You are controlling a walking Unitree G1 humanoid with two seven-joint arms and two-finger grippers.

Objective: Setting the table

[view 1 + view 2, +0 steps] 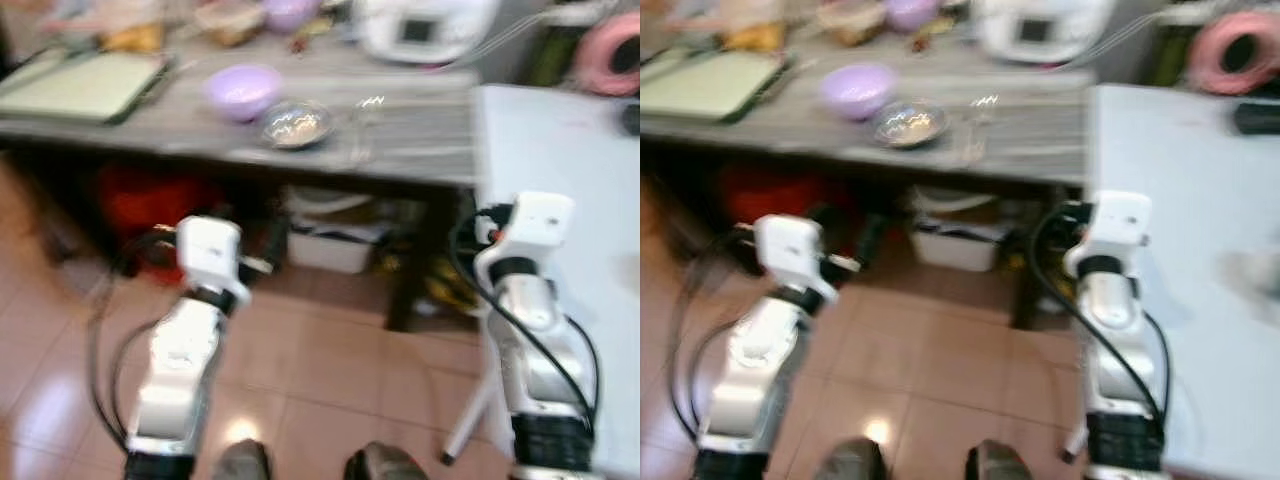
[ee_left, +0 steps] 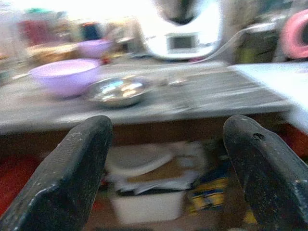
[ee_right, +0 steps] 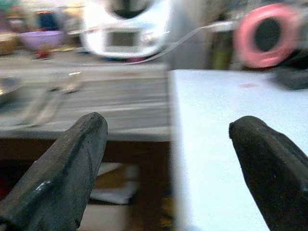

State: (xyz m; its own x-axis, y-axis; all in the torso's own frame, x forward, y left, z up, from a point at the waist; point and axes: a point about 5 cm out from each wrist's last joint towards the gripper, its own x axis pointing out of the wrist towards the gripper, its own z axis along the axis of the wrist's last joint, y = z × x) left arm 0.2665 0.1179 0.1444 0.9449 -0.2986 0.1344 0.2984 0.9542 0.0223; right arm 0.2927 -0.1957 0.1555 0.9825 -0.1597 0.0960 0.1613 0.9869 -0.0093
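**Operator:** Report the status of both grippers.

**Technician:** The left gripper (image 2: 166,168) has its fingers spread apart and holds nothing. The right gripper (image 3: 168,168) is likewise spread and empty. Both arms are raised in front of the body, the left short of the tables, the right over the white table's left edge.

**Operator:** Where are the items to be set?

**Technician:** They lie on the grey table (image 1: 420,130). The lilac bowl (image 1: 242,90) stands just beside the metal dish (image 1: 296,124). The cutlery (image 1: 364,125) lies near the dish, on its right; blur prevents telling the pieces apart. A green tray (image 1: 85,85) sits at the far left and a white appliance (image 1: 425,25) at the back.

**Operator:** And the destination?

**Technician:** Probably the white table (image 1: 560,160), which abuts the grey table on the right. No tableware shows on its visible surface.

**Operator:** Progress assessment?

**Technician:** Judged as barely begun. Nothing is gripped and nothing is laid out. The remaining work appears to be the whole of it: approach, pick each item, and transfer it.
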